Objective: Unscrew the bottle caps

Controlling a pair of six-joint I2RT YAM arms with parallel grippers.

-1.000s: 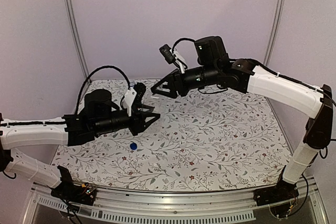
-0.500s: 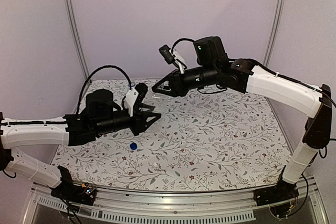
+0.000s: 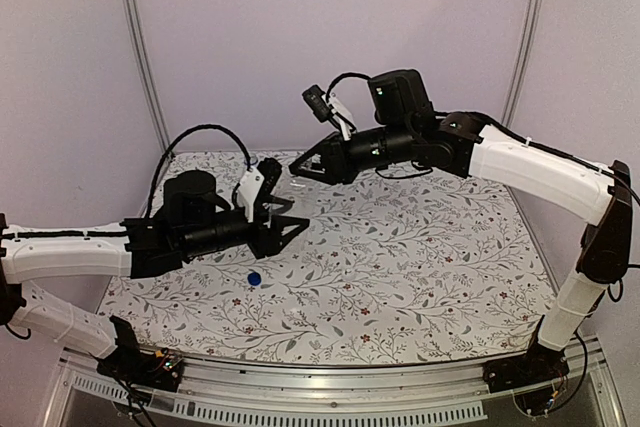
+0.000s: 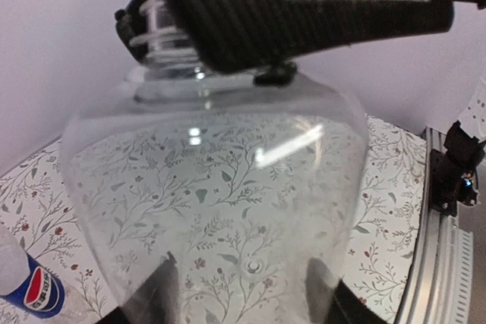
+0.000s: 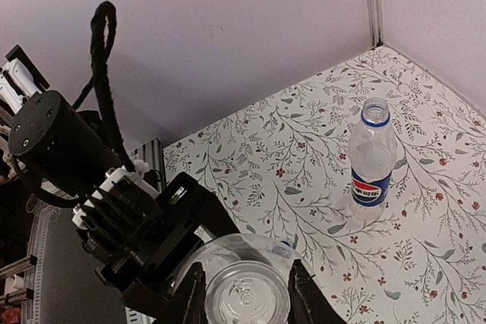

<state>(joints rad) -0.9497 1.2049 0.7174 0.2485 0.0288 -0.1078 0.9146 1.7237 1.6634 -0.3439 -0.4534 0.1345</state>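
Note:
My left gripper (image 3: 290, 215) is open around the body of the plain clear bottle (image 4: 213, 187), which is held tilted above the table; its fingers show dark through the plastic at the bottom of the left wrist view. My right gripper (image 3: 298, 169) is shut on the bottle's bare neck; one black finger (image 4: 304, 5) crosses the neck. The Pepsi bottle (image 5: 370, 165) stands upright at the back, its neck open with a blue ring; it also shows in the left wrist view (image 4: 34, 290). The blue cap (image 3: 255, 278) lies loose on the table.
The floral table cloth (image 3: 420, 277) is bordered by an aluminium rail (image 3: 330, 387) along the near edge and lilac walls with metal posts (image 3: 140, 47) at the back. The left arm's black cable (image 5: 102, 73) loops above its wrist.
My right gripper has shifted slightly onto the bottle's top, and its fingers have drawn in. The left gripper has barely moved.

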